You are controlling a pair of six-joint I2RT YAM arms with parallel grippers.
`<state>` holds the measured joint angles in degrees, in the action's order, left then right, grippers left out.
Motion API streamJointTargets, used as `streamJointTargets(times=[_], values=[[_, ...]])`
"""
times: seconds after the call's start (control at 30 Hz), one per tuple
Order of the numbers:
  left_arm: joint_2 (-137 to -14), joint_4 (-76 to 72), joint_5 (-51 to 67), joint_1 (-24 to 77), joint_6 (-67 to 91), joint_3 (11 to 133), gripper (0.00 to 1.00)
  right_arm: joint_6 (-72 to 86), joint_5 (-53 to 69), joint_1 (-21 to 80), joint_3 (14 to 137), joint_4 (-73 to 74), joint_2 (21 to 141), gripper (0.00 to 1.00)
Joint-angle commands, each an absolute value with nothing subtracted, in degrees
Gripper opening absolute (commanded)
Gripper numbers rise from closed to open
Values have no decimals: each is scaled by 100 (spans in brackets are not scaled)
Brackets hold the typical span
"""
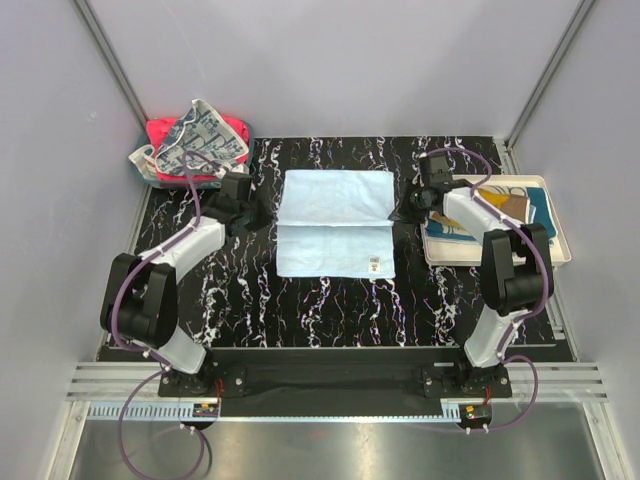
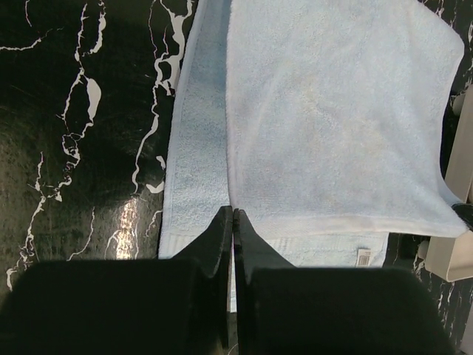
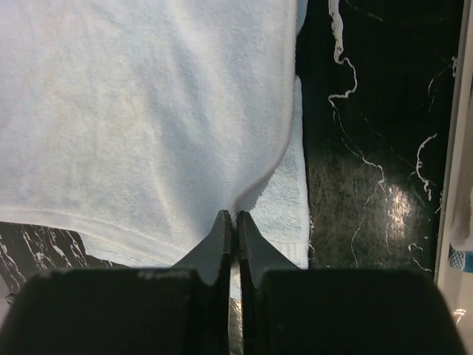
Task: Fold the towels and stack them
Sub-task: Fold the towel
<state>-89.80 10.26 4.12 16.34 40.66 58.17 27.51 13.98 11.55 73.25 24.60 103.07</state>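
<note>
A light blue towel (image 1: 335, 245) lies spread in the middle of the black marbled table, with one layer doubled over another. My left gripper (image 1: 268, 210) is at the towel's left edge, shut on a corner of the upper layer (image 2: 332, 111); the tips (image 2: 233, 214) pinch the cloth. At the right edge, my right gripper (image 1: 398, 212) is shut on the upper layer (image 3: 133, 111), and the cloth puckers at its tips (image 3: 235, 216). More towels, red-pink and white with blue print, sit heaped (image 1: 190, 150) at the back left. Folded towels (image 1: 505, 205) lie at the right.
The cream tray (image 1: 562, 245) stands at the table's right edge and holds the folded mustard and teal cloths. Grey walls close in the back and sides. A small label (image 1: 375, 265) shows on the blue towel's near right corner.
</note>
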Motion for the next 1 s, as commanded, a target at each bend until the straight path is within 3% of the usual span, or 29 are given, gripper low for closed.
streamJointTargets(times=[0.0, 0.27, 0.4, 0.5, 0.67, 0.97], values=[[-9096, 914, 255, 1635, 4131, 6352, 0, 2839, 1195, 1187, 7970, 2575, 10484, 0], [-10264, 800, 211, 1556, 3938, 8426, 0, 2646, 862, 1143, 11079, 3304, 11890, 0], [-11395, 1054, 131, 1354, 3578, 10793, 0, 2487, 511, 1011, 14683, 4330, 13453, 0], [-11925, 1283, 132, 1196, 3455, 12412, 0, 2566, 483, 835, 16141, 4081, 14071, 0], [-12076, 774, 88, 1081, 3322, 12903, 0, 2540, 281, 729, 14478, 2375, 13028, 0], [-11751, 229, 211, 1063, 3392, 11603, 0, 2557, 835, 729, 13510, 2452, 12789, 0]])
